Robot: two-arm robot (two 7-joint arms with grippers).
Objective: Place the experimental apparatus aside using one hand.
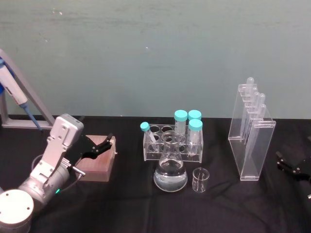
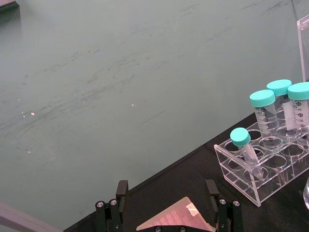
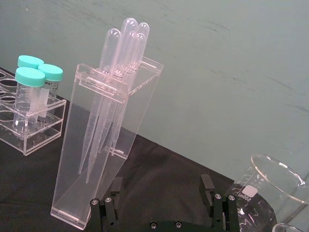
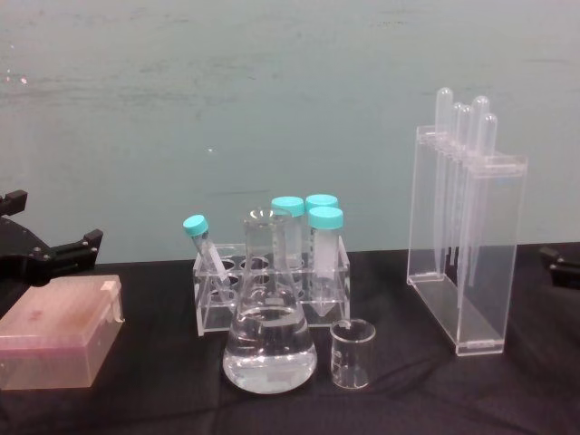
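**Bench layout, apparatus not yet set aside.** Clock positions are read in the head view with the one conical flask (image 1: 170,167) as dial centre. One small beaker (image 1: 200,179) stands at 3 o'clock, just beside the flask. One tall pipette rack (image 1: 251,145), carrying five pipettes (image 3: 112,53), stands at 2 o'clock, well apart. One low tube rack (image 1: 156,151) with four teal-capped tubes (image 1: 195,127) is at 12 o'clock, close behind. One pink box (image 1: 97,167) lies at 9 o'clock. The left gripper (image 1: 108,144) hangs over that box with its fingers spread wide and empty. The right gripper (image 3: 161,187) sits at 3 o'clock beyond the pipette rack, also spread and holding nothing. Probable hazards: the flask holds liquid (image 1: 170,180), so a tilted lift would spill it. Closing on the flask may knock the beaker or tube rack, and the tall, narrow rack would likely topple if pushed high.
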